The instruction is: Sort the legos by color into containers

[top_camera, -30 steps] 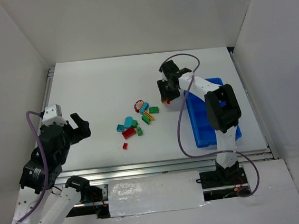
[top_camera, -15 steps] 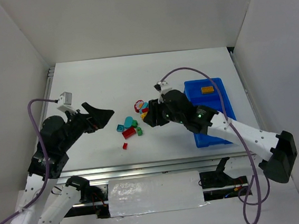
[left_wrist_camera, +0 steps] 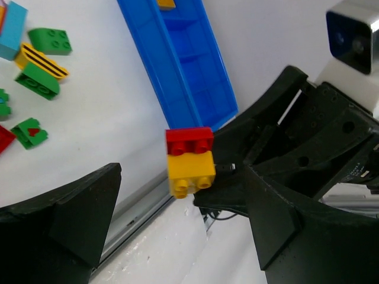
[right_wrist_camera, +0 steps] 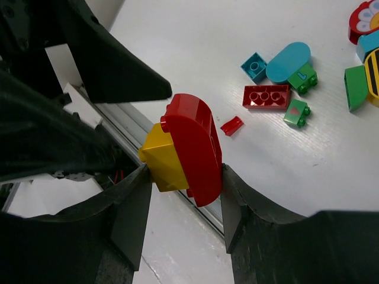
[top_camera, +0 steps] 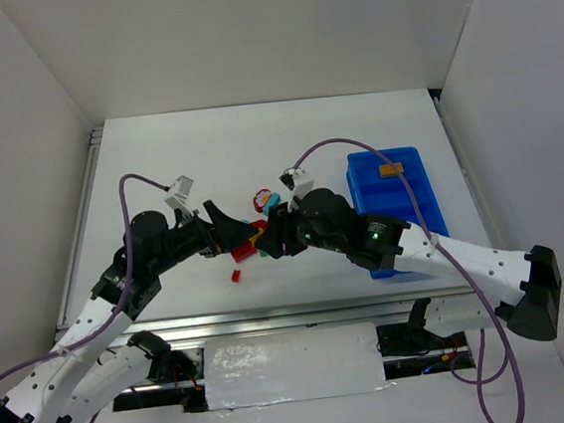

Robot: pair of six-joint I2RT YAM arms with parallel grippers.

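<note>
Legos [right_wrist_camera: 190, 145] in right pincer [right_wrist_camera: 183, 180], left pincer [left_wrist_camera: 177, 222] wide

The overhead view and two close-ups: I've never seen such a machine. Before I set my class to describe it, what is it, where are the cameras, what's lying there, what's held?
Two robot arms are bolted to a white table, each ending in a two-finger gripper. The overhead view looks down from behind them; each close-up comes from a wrist camera. Small red, green and cyan plastic bricks lie loose near a bright blue compartmented plastic tray holding one orange piece. The right gripper pinches a red rounded piece joined to a yellow brick; the left gripper is open and empty.
</note>
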